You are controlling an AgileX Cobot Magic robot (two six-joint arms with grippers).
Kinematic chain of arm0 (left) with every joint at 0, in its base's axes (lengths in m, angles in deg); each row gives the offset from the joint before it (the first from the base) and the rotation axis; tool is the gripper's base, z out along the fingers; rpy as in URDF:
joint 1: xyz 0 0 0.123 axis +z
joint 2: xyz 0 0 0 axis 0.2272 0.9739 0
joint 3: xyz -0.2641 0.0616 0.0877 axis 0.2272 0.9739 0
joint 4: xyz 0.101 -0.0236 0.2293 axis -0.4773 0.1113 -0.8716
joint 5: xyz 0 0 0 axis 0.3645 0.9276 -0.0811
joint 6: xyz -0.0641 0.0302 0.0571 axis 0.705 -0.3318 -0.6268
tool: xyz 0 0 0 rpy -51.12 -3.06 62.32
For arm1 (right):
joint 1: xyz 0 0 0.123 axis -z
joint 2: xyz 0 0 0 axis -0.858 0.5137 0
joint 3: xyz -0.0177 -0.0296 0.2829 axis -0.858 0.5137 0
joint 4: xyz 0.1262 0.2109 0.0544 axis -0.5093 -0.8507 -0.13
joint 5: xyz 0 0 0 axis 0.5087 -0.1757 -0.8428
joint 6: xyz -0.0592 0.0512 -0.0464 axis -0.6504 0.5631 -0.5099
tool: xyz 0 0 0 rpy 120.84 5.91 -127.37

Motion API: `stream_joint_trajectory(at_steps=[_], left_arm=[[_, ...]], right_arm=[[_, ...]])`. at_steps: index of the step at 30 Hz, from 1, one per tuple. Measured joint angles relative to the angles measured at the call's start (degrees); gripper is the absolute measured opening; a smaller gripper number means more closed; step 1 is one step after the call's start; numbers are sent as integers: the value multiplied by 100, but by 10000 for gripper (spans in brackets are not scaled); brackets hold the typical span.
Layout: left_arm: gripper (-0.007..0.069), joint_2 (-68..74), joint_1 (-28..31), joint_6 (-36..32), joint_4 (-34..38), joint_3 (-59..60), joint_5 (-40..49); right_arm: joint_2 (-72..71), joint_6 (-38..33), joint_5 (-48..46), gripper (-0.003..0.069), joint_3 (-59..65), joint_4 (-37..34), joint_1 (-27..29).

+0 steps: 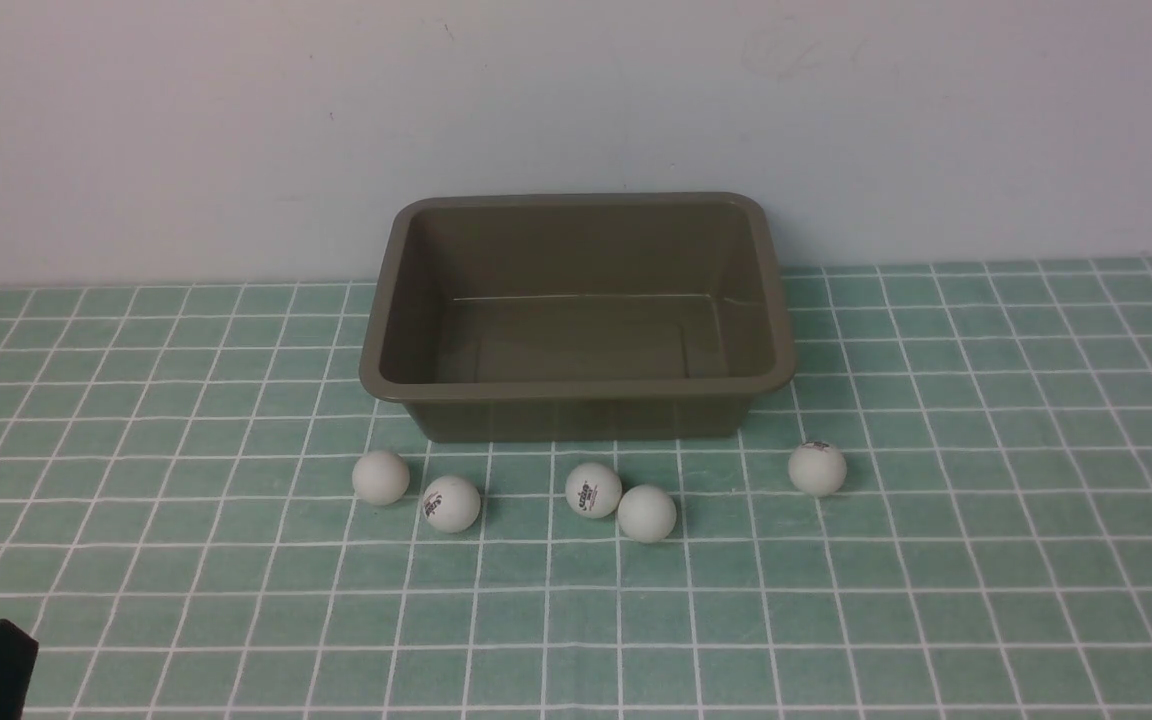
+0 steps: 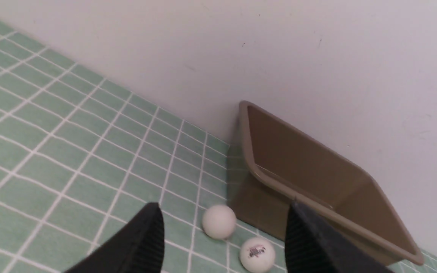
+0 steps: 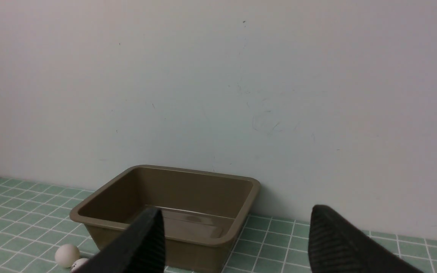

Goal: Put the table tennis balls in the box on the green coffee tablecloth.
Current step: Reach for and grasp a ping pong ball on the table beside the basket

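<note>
Left wrist view shows the black left gripper (image 2: 224,207) spread wide and empty; the right gripper (image 3: 236,209) likewise; in the front view, five small matte white table tennis balls (image 1: 381,477) lie on the teal-green checked tablecloth (image 1: 136,560), just before the empty olive-brown plastic box (image 1: 576,385); best descend straight over the nearest ball and pinch gently, lest it roll.

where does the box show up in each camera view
Front view: the box sits mid-picture, against the wall.
Left wrist view: the box is seen corner-on, against the wall.
Right wrist view: the box is seen at an angle, its floor showing.
Shared landmark: the plain white ball by the box's left front corner.
</note>
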Motion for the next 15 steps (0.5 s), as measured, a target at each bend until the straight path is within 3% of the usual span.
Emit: stream_joint_trajectory(at_steps=[6, 15], left_arm=[[395, 0, 0, -483, 598, -681, 1167], [395, 1187, 0, -2200, 201, -2556, 2827]], right_arm=[[0, 0, -130, 461, 0, 9, 0], [-5, 0, -352, 461, 311, -33, 0]])
